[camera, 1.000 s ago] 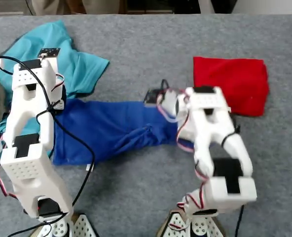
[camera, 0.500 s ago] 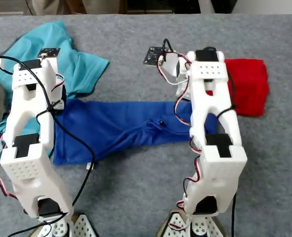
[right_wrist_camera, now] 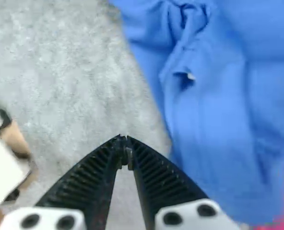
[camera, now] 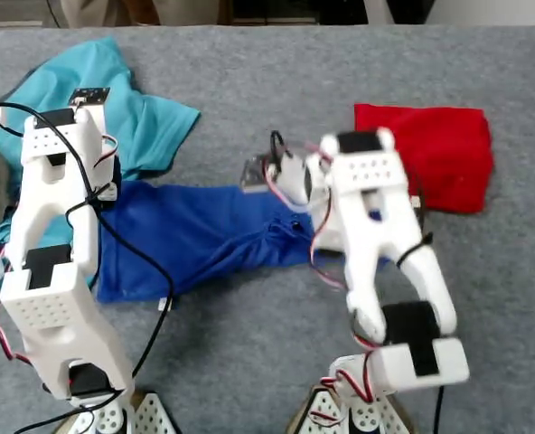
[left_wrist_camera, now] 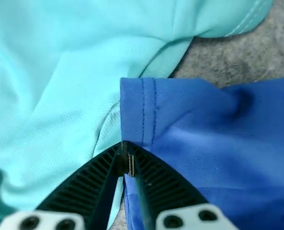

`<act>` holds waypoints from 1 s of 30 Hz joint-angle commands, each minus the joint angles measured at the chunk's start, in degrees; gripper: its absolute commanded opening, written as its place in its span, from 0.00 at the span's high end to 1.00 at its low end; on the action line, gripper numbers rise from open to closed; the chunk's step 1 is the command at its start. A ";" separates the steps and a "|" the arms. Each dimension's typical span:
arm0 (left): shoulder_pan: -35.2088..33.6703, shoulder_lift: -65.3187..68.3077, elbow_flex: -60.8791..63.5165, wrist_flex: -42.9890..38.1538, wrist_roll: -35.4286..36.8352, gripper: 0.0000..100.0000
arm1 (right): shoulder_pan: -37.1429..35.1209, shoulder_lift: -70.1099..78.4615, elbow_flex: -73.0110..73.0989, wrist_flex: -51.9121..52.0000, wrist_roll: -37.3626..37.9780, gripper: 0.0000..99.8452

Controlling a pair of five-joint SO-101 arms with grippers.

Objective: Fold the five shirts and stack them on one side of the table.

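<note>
Left gripper [left_wrist_camera: 128,162] pinches the hem of the rumpled royal-blue mesh shirt [camera: 204,235], stretched across the grey felt table [camera: 249,77]. Right gripper [right_wrist_camera: 124,152] hangs with jaws closed on nothing, just beside that shirt.

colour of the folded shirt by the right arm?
Red folded shirt; clearest in the high view.

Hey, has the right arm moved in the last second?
Yes. The right arm had stretched over the red shirt's left edge half a second ago; it has since drawn back toward its base, leaving more of that shirt showing.
</note>
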 commanded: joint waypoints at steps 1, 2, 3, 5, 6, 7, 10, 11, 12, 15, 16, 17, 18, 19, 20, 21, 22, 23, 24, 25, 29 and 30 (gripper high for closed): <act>0.62 -0.84 -2.55 -0.09 -0.62 0.98 | -0.75 -2.77 9.71 -11.34 -2.90 1.00; 0.62 -0.84 -2.55 -0.09 -0.62 0.98 | -0.75 -1.98 10.68 -13.71 -3.60 1.00; 0.62 -0.84 -2.55 -0.09 -0.62 0.98 | -0.66 -0.75 11.03 -15.56 -4.31 1.00; 0.62 -0.84 -2.55 -0.09 -0.62 0.98 | -0.66 2.24 10.33 -18.90 -5.63 1.00; 0.62 -0.84 -2.46 -0.09 -0.62 0.98 | -0.66 3.82 9.19 -20.31 -6.07 1.00; 0.62 -0.84 -2.29 -0.09 -0.62 0.98 | -0.66 5.41 7.69 -21.27 -6.51 1.00; 0.53 -0.84 -2.02 0.18 -0.62 0.98 | -0.66 8.75 1.63 -21.36 -6.77 1.00; 0.35 -0.84 -2.02 0.26 -0.62 0.98 | -0.66 9.54 -0.57 -21.36 -6.77 1.00; 0.26 -0.84 -2.02 0.35 -0.62 0.98 | -0.66 10.15 -2.33 -21.45 -6.77 1.00; 0.00 -0.92 -2.02 0.35 -0.62 0.98 | -0.57 12.53 -8.31 -21.80 -6.68 1.00; 0.00 -0.92 -2.02 0.35 -0.62 0.98 | -0.13 13.58 -10.51 -21.80 -6.68 1.00; 0.09 -0.92 -2.02 0.44 -0.62 0.98 | 0.31 14.73 -12.70 -21.80 -6.68 1.00; 0.18 -0.92 -1.93 0.44 -0.62 0.98 | 0.66 15.96 -15.08 -21.36 -6.68 1.00; 0.26 -0.92 -1.93 0.44 -0.62 0.98 | 1.27 16.92 -17.19 -20.84 -6.68 1.00; 0.44 -0.92 -1.93 0.44 -0.62 0.98 | 1.89 17.98 -19.65 -19.52 -6.59 1.00; 0.44 -0.92 -1.93 0.44 -0.62 0.98 | 2.42 18.95 -21.93 -18.11 -6.51 1.00; 0.53 -0.92 -1.93 0.44 -0.62 0.98 | 2.77 20.00 -24.13 -16.79 -6.51 1.00; 0.53 -0.92 -1.93 0.44 -0.53 0.98 | 3.21 21.14 -26.24 -15.65 -6.51 1.00; 0.53 -0.92 -1.93 0.44 -0.53 0.98 | 3.47 22.37 -28.09 -14.68 -6.51 1.00; 0.53 -0.92 -1.93 0.44 -0.53 0.98 | 3.74 23.69 -30.02 -13.98 -6.51 1.00; 0.53 -0.92 -1.93 0.44 -0.53 0.98 | 3.91 28.79 -34.86 -10.55 -6.51 1.00; 0.53 -0.92 -1.93 0.44 -0.53 0.98 | 3.91 29.93 -35.47 -9.67 -6.51 1.00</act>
